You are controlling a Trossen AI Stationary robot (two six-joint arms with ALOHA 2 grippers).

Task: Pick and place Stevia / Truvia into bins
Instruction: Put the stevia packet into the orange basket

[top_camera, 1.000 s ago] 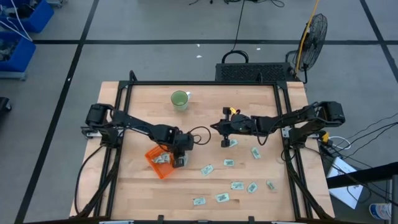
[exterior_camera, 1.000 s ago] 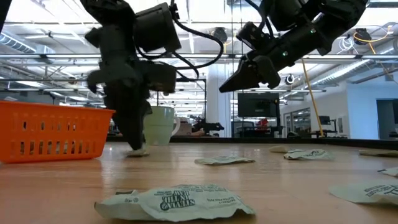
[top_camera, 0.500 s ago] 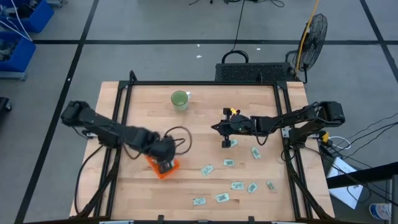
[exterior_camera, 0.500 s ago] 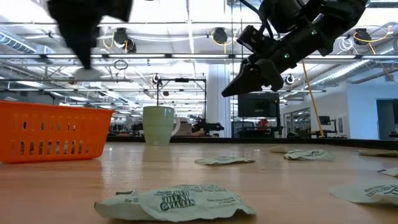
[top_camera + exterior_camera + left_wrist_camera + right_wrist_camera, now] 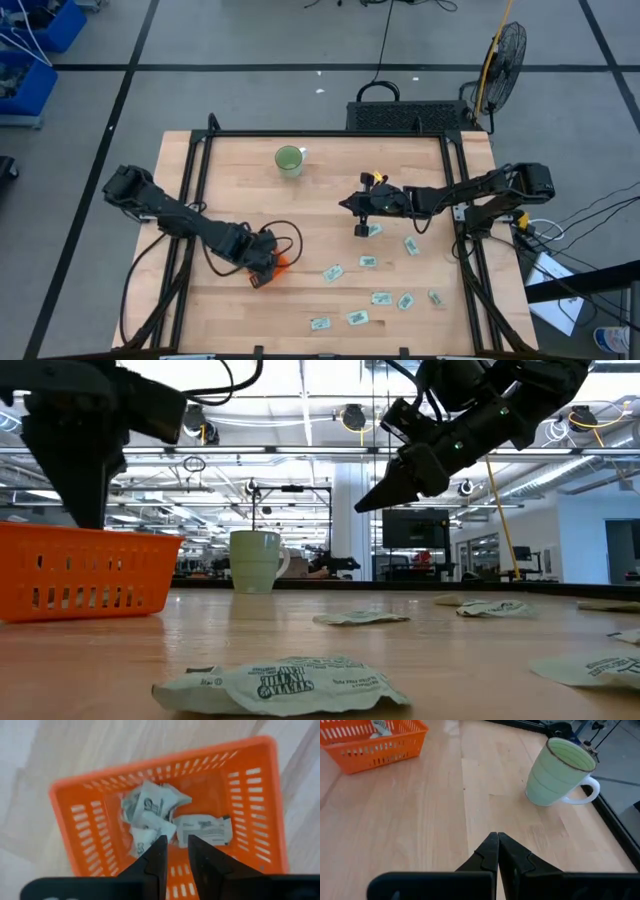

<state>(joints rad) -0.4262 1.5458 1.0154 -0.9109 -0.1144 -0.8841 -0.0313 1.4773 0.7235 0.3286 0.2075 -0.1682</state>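
Observation:
The orange tray (image 5: pixel 165 760) sits left of the table's middle, mostly under my left arm in the high view (image 5: pixel 281 263). Several pale green and white sachets (image 5: pixel 150 810) lie crumpled on its floor. My left gripper (image 5: pixel 175 851) hangs over the tray, pointing straight down, open, with nothing between its fingers. More sachets (image 5: pixel 333 272) lie flat on the wood to the right and toward the near edge, one close to the low camera (image 5: pixel 285 685). My right gripper (image 5: pixel 347 203) hovers shut and empty above mid-table (image 5: pixel 497 837).
A light-green cup (image 5: pixel 289 160) stands at the far middle of the table (image 5: pixel 557 772). A black frame (image 5: pixel 320 133) runs along the table's far and side edges. Bare wood lies between the tray and the cup.
My left gripper has risen from the table just right of the tray with a sachet at its fingertips, rolled its wrist, and moved toward the left and near edges until it stands over the tray. No sachet shows between its fingers now. My right arm has kept its place.

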